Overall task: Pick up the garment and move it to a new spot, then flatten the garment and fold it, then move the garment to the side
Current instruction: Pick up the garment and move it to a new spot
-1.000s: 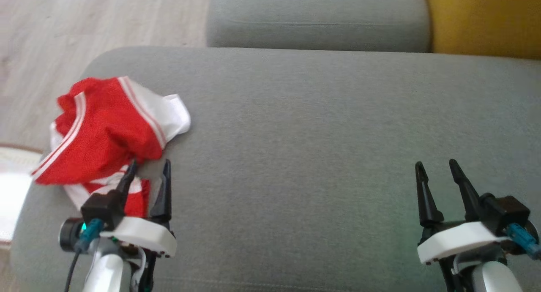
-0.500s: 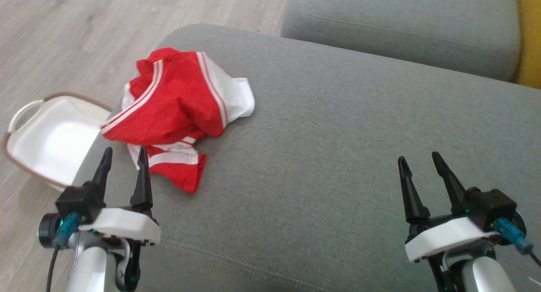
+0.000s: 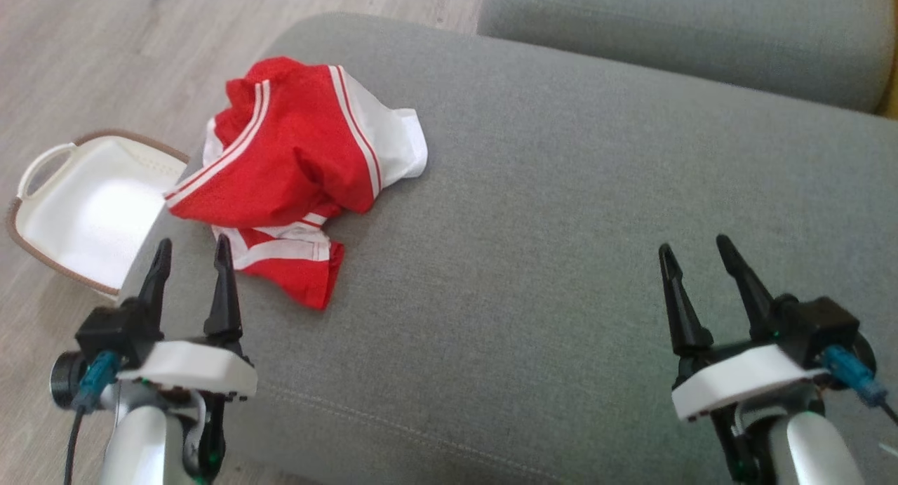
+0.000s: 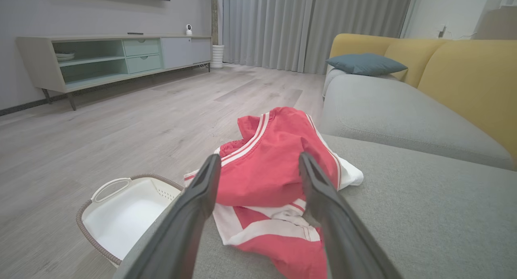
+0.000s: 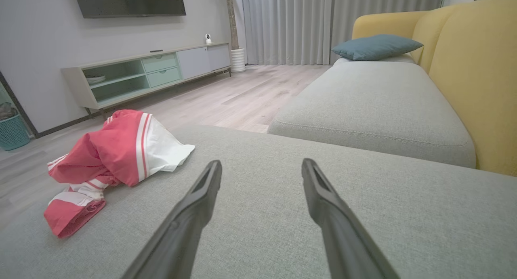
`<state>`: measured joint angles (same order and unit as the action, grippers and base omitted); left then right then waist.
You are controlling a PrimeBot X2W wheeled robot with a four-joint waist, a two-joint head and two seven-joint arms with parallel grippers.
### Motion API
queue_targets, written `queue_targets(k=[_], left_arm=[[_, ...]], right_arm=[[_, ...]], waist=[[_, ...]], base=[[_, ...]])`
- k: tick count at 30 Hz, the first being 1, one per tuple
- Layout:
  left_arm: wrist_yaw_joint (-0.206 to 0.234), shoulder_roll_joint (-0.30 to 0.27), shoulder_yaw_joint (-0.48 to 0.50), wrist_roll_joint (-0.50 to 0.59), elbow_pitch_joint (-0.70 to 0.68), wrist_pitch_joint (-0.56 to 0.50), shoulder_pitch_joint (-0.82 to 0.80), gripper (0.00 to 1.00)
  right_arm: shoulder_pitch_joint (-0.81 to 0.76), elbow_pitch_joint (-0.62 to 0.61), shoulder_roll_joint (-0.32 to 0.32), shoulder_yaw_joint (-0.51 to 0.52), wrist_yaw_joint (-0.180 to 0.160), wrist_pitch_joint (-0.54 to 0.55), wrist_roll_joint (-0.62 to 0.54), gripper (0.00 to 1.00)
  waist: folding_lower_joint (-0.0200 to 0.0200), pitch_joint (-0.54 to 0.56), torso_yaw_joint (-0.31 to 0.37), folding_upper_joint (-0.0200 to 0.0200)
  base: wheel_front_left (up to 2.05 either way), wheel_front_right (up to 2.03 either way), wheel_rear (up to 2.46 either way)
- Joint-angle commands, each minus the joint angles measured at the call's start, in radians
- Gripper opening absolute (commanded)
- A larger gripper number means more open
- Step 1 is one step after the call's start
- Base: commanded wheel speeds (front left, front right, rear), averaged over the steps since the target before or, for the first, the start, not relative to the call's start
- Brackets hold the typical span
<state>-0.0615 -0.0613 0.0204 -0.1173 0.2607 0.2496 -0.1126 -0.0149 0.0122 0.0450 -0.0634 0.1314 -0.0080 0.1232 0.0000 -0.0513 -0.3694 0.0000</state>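
Note:
The garment [image 3: 295, 169] is a crumpled red piece with white stripes and a white panel, lying bunched on the left end of the grey sofa cushion [image 3: 561, 225]. It also appears straight ahead in the left wrist view [image 4: 266, 178] and at the left in the right wrist view [image 5: 109, 158]. My left gripper [image 3: 191, 252] hovers open just short of the garment's near edge, nothing between its fingers. My right gripper [image 3: 693, 253] stands open over bare cushion far to the right of the garment.
A white basket [image 3: 77, 211] with a brown rim sits on the wooden floor [image 3: 105, 50] beside the cushion's left edge. A second grey cushion [image 3: 701, 36] lies beyond, with a yellow sofa back [image 5: 472, 69] and a teal pillow [image 5: 375, 47].
The head camera has swung left and down, bringing the basket and floor into view. Both grippers stay open. The left gripper now sits short of the garment instead of overlapping it.

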Motion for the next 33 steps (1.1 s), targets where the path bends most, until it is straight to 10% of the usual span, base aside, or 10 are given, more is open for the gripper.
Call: queue_targets(k=[1,25,26,28,33], left_arm=[[-0.001,-0.009,0.038,0.005,-0.033,0.012,-0.065,1.00],[-0.066,-0.169,-0.009,-0.116,0.694,-0.165,-0.654,1.00],[-0.066,-0.171,-0.008,-0.121,0.721,-0.177,-0.669,0.93],[-0.067,-0.181,-0.005,-0.130,0.759,-0.173,-0.697,0.00],[-0.042,-0.201,0.001,-0.127,0.781,-0.047,-0.729,0.00]], right_arm=[[0.058,-0.041,0.005,-0.025,-0.001,0.002,-0.007,1.00],[0.168,-0.145,0.030,-0.016,-0.001,0.080,-0.021,1.00],[0.169,-0.145,0.030,-0.015,-0.001,0.080,-0.021,1.00],[0.172,-0.146,0.029,-0.014,-0.001,0.080,-0.022,1.00],[0.174,-0.157,0.025,-0.014,-0.001,0.077,-0.020,1.00]], waist=[[0.0000,-0.022,0.014,0.0000],[0.0000,-0.367,0.131,0.0000],[0.0000,-0.370,0.132,0.0000],[0.0000,-0.374,0.133,0.0000],[0.0000,-0.357,0.133,0.0000]], base=[[0.00,0.00,0.00],[0.00,0.00,0.00],[0.00,0.00,0.00],[0.00,0.00,0.00],[0.00,0.00,0.00]])
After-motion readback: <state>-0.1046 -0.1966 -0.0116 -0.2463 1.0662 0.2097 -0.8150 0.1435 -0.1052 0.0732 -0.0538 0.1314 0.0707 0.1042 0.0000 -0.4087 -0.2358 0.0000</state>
